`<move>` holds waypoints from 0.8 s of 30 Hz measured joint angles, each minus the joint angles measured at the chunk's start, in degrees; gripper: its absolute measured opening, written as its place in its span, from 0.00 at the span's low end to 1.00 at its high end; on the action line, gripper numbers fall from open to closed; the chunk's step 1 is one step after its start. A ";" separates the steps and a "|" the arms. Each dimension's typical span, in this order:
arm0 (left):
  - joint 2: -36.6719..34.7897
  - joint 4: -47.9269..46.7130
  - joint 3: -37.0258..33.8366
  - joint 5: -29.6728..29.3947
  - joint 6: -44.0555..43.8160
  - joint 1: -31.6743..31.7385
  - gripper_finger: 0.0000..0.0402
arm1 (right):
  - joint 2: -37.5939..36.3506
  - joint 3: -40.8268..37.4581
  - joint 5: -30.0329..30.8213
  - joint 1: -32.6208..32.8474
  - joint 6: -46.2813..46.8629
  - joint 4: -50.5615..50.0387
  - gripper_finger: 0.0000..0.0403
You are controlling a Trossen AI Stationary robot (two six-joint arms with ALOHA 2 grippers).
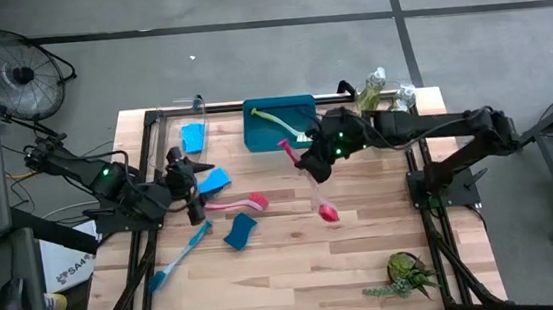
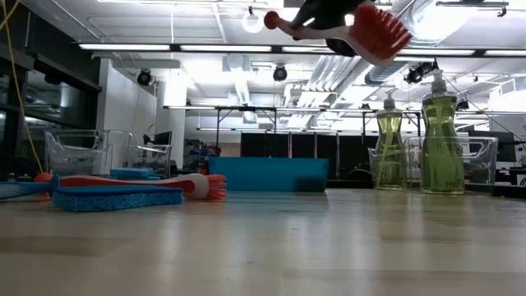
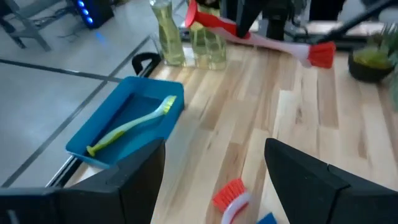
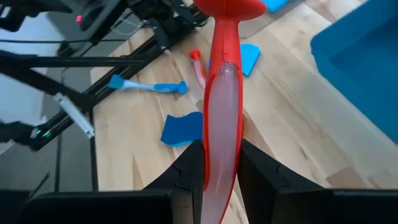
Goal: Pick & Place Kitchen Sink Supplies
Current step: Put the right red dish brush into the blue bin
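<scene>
Right gripper (image 4: 221, 165) clamps the pink-red dish brush (image 4: 222, 93) by its smooth translucent handle; the low and left wrist views show its bristles airborne. Left gripper (image 3: 214, 180) spread wide, a second red brush (image 3: 230, 196) on the table, untouched.

Brush (image 1: 276, 123) in tray (image 1: 260, 136); 2 bottles (image 1: 387, 89) right of tray.

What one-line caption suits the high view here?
Right gripper lifts a pink-red dish brush near the blue tray; left gripper moves open.
</scene>
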 joint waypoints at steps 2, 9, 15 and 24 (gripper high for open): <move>0.37 1.16 0.02 -0.66 0.04 0.93 0.67 | -0.18 0.00 -2.58 -1.29 -1.99 0.04 0.17; 5.35 10.18 0.00 7.04 4.74 10.23 0.67 | -0.56 0.00 -7.18 -5.23 -6.37 0.04 0.17; 11.19 21.22 -0.07 15.88 12.47 18.07 0.67 | -1.79 0.00 -8.73 -8.21 -8.85 -0.12 0.17; 17.29 35.52 -0.07 34.27 16.91 28.97 0.67 | -6.33 0.02 -10.15 -9.74 -14.17 -7.69 0.17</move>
